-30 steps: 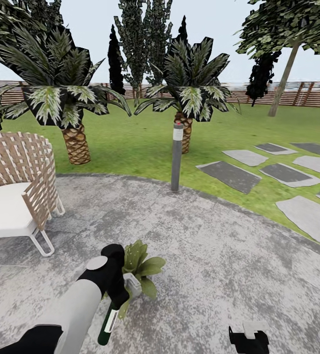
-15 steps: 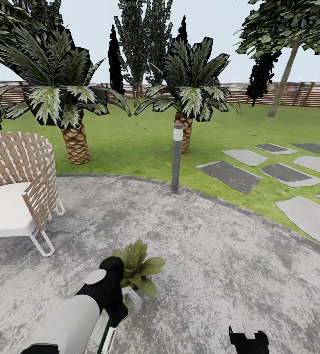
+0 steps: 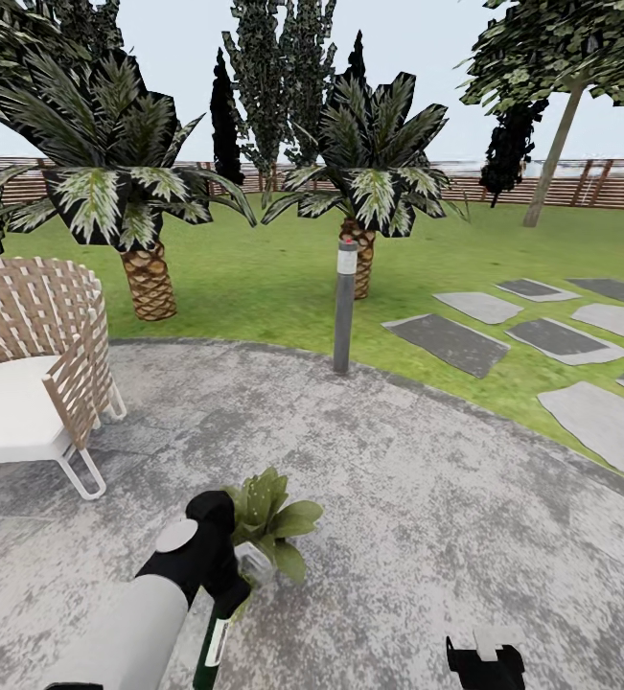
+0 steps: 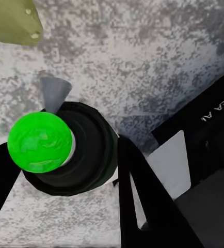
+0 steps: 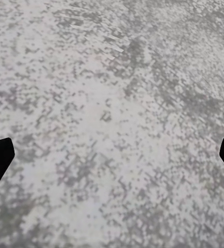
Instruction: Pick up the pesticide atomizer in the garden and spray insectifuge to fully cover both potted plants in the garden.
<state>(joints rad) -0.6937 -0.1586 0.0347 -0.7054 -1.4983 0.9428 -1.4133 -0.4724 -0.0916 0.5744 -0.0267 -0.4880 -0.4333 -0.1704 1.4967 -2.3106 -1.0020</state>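
- Left arm: reached forward and down from the lower left of the head view, its dark wrist just beside a potted plant on the paving.
- Left gripper: clenched on the atomizer; the bottle hung below the wrist, its pale band facing the head camera.
- Left wrist view: the atomizer appeared end-on as a dark round body with a bright green disc and a grey cone, a black finger against its side; a green leaf lay at the frame corner.
- Right gripper: released, finger tips wide apart at opposite frame edges, held low over bare paving.
- Background: chair, lamp post, palms, lawn, fence.
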